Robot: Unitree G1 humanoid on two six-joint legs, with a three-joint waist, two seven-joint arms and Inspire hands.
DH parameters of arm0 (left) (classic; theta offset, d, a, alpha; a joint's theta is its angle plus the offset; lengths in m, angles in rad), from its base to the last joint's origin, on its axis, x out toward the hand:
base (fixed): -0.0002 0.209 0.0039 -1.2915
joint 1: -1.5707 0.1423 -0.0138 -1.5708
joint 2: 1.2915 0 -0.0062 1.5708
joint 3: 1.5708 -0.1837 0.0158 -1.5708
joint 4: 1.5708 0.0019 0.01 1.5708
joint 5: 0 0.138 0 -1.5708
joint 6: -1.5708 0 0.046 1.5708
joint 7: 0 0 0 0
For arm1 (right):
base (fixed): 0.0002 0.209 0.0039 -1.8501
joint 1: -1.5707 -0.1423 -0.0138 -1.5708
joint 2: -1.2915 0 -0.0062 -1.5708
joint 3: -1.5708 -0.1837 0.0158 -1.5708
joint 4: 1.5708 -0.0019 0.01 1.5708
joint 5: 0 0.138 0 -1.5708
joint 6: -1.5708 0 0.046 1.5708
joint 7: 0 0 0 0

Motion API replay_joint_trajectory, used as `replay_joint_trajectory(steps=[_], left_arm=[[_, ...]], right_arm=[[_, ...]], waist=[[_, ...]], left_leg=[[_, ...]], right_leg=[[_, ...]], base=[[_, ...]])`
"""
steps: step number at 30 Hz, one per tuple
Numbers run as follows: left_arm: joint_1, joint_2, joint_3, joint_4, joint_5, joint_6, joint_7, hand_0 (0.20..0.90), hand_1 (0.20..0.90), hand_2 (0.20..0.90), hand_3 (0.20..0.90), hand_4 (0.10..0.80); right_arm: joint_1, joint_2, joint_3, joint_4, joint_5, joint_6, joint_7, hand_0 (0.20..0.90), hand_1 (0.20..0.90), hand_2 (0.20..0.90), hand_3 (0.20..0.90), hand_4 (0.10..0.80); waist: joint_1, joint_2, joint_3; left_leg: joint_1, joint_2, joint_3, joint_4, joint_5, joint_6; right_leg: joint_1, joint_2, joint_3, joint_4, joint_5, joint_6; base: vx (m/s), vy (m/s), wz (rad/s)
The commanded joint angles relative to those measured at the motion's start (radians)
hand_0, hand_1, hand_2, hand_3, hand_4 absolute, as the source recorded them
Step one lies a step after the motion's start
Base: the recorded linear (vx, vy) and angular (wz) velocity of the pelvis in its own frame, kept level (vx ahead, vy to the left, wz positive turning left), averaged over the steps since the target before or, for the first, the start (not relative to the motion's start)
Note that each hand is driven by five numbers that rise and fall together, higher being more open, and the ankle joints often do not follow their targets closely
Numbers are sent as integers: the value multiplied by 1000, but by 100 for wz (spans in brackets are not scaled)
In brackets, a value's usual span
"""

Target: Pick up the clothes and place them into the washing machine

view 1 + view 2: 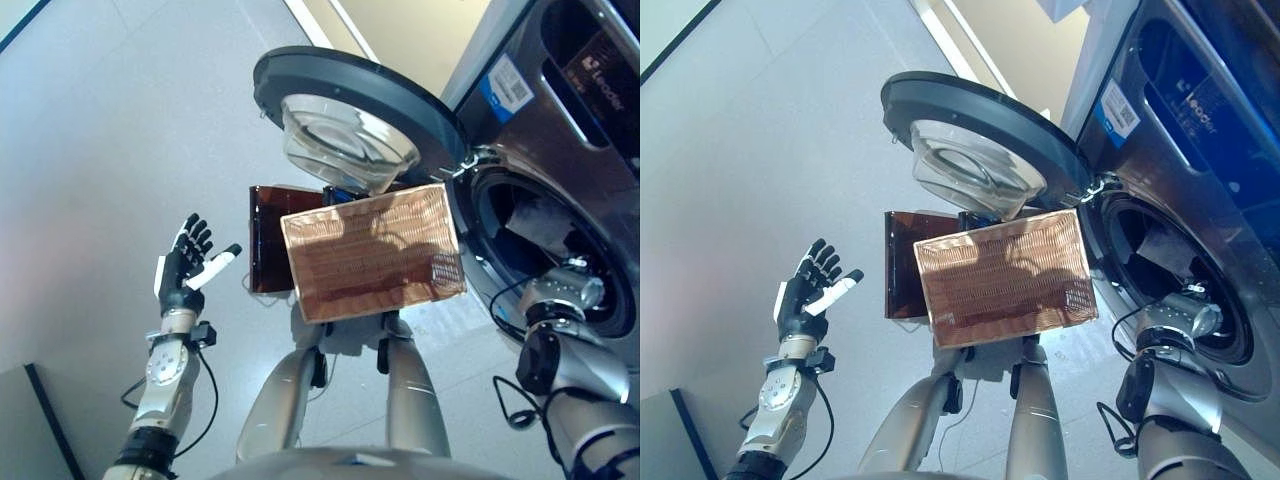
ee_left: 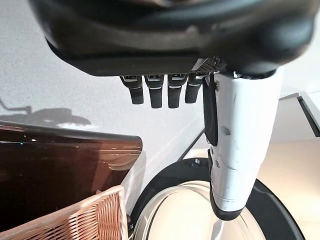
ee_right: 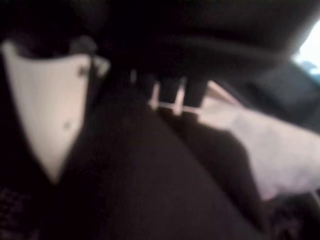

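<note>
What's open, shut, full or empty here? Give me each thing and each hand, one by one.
Washing machine door: swung wide open.
Washing machine drum: holds light and dark cloth.
Wicker basket: empty, beside the open machine.
Dark brown table: under the basket.
Left hand: raised over the floor, fingers straight, holding nothing.
Right hand: reaching inside the drum over the clothes; its grip is closed.

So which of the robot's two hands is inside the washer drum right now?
The right hand, reaching through the washing machine opening among the clothes. The left hand is raised over the floor, empty.
</note>
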Motion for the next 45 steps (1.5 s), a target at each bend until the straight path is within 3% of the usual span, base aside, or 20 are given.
replay_joint_trajectory(steps=[1,3,4,25,36,45], left_arm=[[26,73,38,-96,-31,-92,16,900,900,900,900,800],[23,70,44,-93,-32,-93,18,900,900,900,900,800],[23,69,46,-90,-32,-93,20,900,900,900,900,800],[28,51,72,-88,-49,-103,8,900,900,900,900,800],[30,32,85,-80,-51,-110,8,900,900,900,900,800],[30,13,93,-50,-32,-106,0,900,900,900,900,800]], right_arm=[[49,-88,52,-75,-65,-133,13,216,216,216,216,312],[57,-67,56,-87,-68,-130,21,746,746,746,746,690],[64,-56,60,-91,-71,-130,24,900,900,900,900,800],[108,87,103,-110,-55,-112,85,900,900,900,900,800],[211,205,188,-204,-119,-85,126,900,900,900,900,800],[316,235,375,-174,-418,36,106,900,900,900,900,800]], waist=[[-13,-18,-61],[-18,-24,-61],[-20,-26,-60],[-24,-46,-71],[-42,-65,-64],[-50,-97,-70]], left_leg=[[-56,-28,-7,61,-79,-38],[-63,-28,-3,65,-75,-37],[-63,-27,-2,69,-78,-37],[-61,-22,5,73,-84,-38],[-55,-21,7,83,-85,-36],[-9,-24,6,90,-93,-34]], right_leg=[[25,-1,-38,-102,12,-4],[19,-1,-38,-101,19,-6],[20,0,-37,-98,16,-7],[22,3,-39,-100,14,-6],[35,1,-41,-98,20,-6],[86,-2,-44,-102,23,-1]], base=[[0,0,0],[0,0,0],[0,0,0],[-4,2,0],[0,0,0],[0,0,0]])
